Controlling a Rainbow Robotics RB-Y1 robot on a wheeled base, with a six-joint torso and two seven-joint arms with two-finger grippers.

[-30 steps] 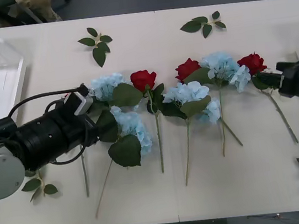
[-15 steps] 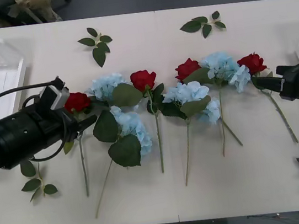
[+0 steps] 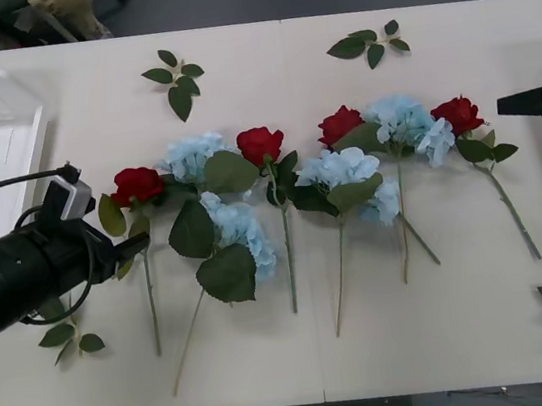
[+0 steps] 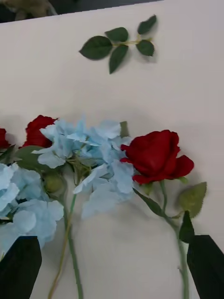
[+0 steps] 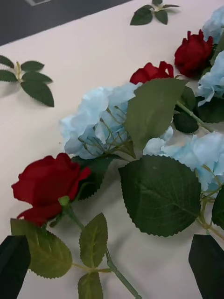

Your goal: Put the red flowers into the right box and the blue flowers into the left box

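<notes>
Nothing sorted yet. Left gripper (image 3: 140,243) open, empty, just beside leftmost of the red flowers (image 3: 138,184); right gripper (image 3: 505,106) open, empty, near rightmost one. Next: close on a stem.

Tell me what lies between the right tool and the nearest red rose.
Bare table in the front view: the open right tool hangs just right of the rightmost rose, touching nothing.

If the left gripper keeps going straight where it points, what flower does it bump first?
Probably the leftmost red rose. The open left gripper points toward its stem and leaves, with the blue flower just behind, though height above the table is hard to judge.
</notes>
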